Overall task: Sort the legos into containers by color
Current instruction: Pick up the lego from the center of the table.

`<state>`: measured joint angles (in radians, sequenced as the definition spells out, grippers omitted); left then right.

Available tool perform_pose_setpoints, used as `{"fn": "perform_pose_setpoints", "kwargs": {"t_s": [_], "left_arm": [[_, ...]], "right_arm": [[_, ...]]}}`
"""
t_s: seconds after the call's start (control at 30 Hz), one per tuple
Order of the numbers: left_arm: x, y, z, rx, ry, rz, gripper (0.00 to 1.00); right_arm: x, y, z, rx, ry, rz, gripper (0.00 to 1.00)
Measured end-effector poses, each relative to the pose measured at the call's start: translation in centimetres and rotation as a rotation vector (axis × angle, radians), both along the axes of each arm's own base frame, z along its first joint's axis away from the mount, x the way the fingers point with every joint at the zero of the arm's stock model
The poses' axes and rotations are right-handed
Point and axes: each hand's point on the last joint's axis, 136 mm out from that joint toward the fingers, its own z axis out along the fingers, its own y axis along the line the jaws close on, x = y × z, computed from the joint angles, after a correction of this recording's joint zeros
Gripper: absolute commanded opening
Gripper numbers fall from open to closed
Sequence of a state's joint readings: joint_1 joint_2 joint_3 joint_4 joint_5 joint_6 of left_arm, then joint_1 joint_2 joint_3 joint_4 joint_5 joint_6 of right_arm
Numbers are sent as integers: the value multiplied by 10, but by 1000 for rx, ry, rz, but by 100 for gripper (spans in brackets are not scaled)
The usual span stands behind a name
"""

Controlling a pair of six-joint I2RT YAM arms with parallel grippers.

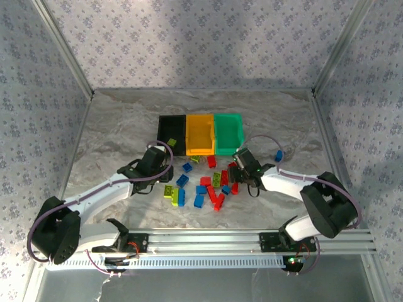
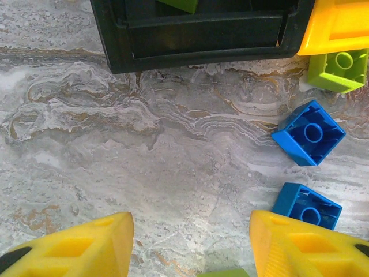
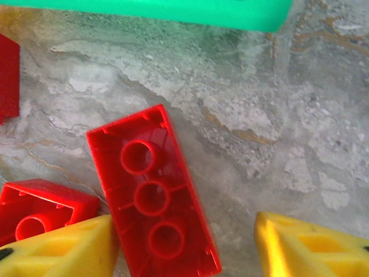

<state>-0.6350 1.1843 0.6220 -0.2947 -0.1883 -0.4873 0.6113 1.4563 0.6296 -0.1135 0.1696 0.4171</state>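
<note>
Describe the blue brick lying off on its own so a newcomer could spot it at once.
On the marble table, find the green bin, rightmost of three in a row. To its right and a little toward the near edge lies a blue brick. Unlike the other bricks, piled before the bins, it sits alone on bare marble.

Straight ahead of the left gripper (image 2: 190, 222), the leftmost bin (image 2: 202, 34) with one brick (image 2: 181, 4) in it; ahead to the right, a corner of the middle bin (image 2: 340, 23), a loose brick (image 2: 339, 69) just before it; nearer on that side, a farther brick (image 2: 309, 133) and a nearest brick (image 2: 305, 205) just beside the right finger (image 2: 300, 248). Between the fingers of the right gripper (image 3: 183, 219), an upturned brick (image 3: 151, 196) against the left finger (image 3: 63, 248); another brick (image 3: 40, 208) left of it; rightmost bin (image 3: 173, 10) ahead
</note>
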Motion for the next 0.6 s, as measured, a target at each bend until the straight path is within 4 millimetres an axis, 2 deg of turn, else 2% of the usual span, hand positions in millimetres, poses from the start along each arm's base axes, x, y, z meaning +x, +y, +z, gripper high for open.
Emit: {"fn": "perform_pose_setpoints", "kwargs": {"t_s": [0.1,0.23,0.6], "left_arm": [[-3,2,1,-4,-8,1,55],[-7,8,3,-8,-26,9,55],[-11,12,4,-10,-30,14,55]], "right_arm": [[3,3,0,-7,2,8,54],[1,5,-2,-18,11,21,40],[-7,9,2,-44,10,47,31]]}}
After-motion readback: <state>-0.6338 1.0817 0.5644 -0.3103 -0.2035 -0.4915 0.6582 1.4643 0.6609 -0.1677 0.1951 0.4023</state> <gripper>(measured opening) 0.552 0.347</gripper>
